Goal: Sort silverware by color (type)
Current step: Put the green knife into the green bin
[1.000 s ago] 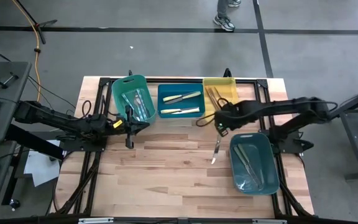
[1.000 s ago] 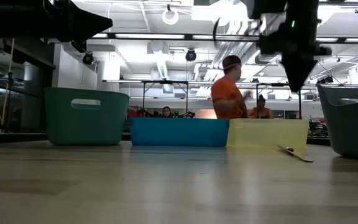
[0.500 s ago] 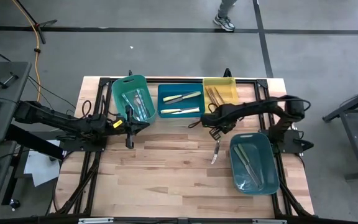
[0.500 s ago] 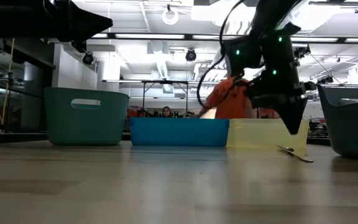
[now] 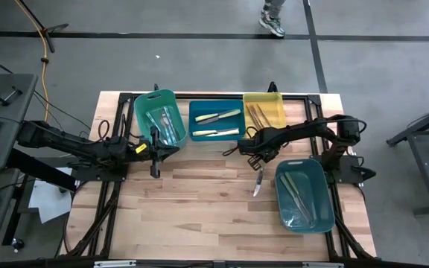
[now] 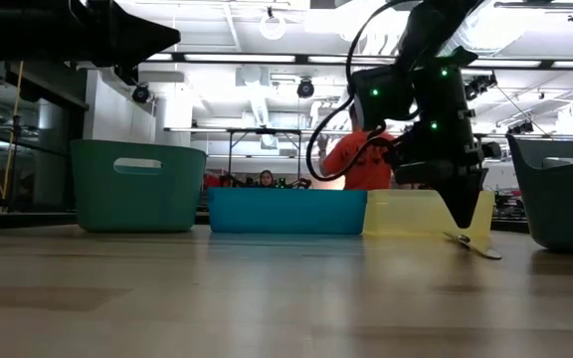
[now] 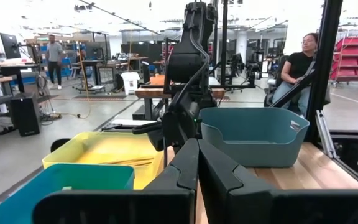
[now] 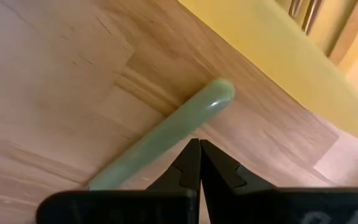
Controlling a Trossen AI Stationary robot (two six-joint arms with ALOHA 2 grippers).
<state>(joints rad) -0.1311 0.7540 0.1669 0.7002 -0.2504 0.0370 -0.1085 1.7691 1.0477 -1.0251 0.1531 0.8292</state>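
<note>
One green-handled utensil (image 5: 258,181) lies flat on the wood, between the yellow bin (image 5: 276,119) and the teal bin (image 5: 320,182). Its handle's rounded end (image 8: 219,93) shows in the right wrist view. My right gripper (image 5: 259,158) is shut and points down, hovering just above that handle end (image 6: 463,238); its tip (image 6: 466,219) stays clear of it. My left gripper (image 5: 171,150) is shut and waits beside the green bin (image 5: 141,112). Other utensils lie in the bins.
Four bins: a green one with clear-handled utensils (image 5: 165,123), a blue one (image 5: 196,119) with pale yellow handles, a yellow one with brownish handles (image 5: 256,113), and a teal one with green handles (image 5: 298,195). Bare wood lies toward the near edge. People show beyond the table.
My right gripper has come down toward the table and slightly toward the left, ending just over the green utensil's handle end, while its elbow moved toward the left. The utensil has stayed where it lay.
</note>
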